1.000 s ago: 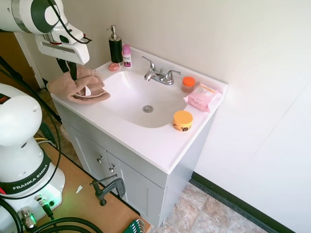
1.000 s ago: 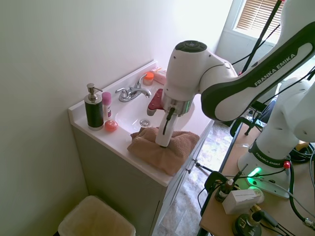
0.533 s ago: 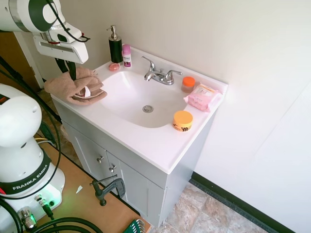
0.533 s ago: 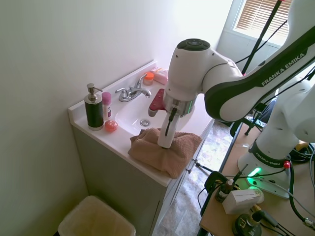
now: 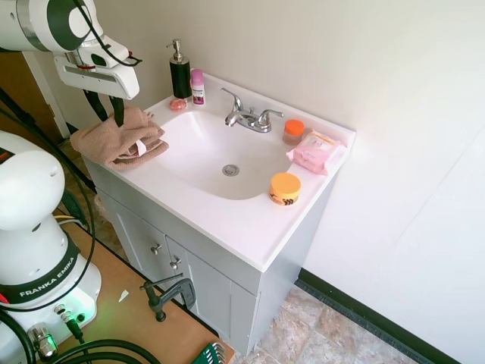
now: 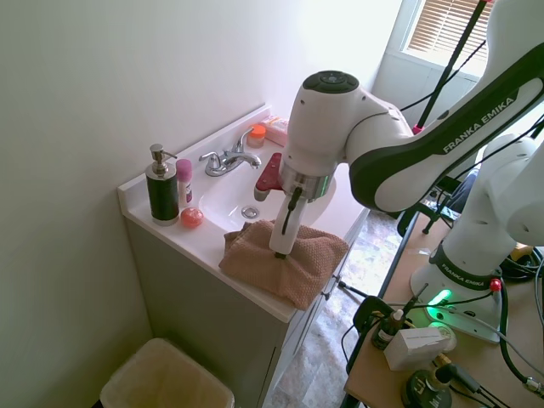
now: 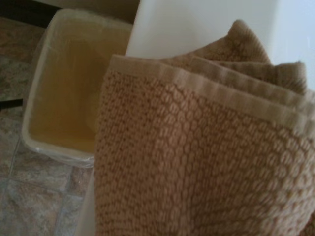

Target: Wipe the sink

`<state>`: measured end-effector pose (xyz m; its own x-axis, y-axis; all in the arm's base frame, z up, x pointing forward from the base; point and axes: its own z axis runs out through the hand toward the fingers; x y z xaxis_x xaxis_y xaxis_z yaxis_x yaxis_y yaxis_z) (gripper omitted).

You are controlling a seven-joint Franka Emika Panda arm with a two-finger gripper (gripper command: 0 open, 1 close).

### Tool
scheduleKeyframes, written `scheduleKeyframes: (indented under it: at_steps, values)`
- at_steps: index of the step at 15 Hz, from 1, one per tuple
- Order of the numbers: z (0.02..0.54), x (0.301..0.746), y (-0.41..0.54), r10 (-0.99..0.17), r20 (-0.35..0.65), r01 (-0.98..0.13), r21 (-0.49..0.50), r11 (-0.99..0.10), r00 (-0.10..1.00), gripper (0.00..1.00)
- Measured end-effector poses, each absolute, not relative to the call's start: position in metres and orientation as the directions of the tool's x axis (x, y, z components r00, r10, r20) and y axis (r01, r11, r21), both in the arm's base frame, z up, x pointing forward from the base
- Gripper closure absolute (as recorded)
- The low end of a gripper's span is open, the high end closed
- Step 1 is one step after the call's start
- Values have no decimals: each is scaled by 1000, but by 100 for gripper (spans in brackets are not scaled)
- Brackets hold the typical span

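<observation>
- The gripper [image 5: 107, 111] stood over a folded tan towel [image 5: 117, 139] at the table's left corner; its fingers [image 5: 118, 111] were spread apart, resting on the cloth without clamping it.
- The sink [image 5: 198, 152] lay just right of the towel, its faucet [image 5: 248, 117] behind the basin.
- An orange-lidded jar [image 5: 285, 188] sat at the basin's right rim.

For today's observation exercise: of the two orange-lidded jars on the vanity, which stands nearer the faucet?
The small jar beside the faucet, behind the pink wipes pack. The wider jar sits at the basin's front edge.
</observation>
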<state>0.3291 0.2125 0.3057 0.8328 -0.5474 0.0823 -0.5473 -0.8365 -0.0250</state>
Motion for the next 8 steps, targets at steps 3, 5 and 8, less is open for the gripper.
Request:
scheduleKeyframes:
  at_steps: [3, 5, 8]
  values:
    - [328, 351, 205, -577, 99, -575, -49, -816, 811, 0]
    - [343, 370, 190, -602, 115, -600, -52, -798, 790, 0]
    - [349, 390, 152, -633, 121, -634, -36, -773, 765, 0]
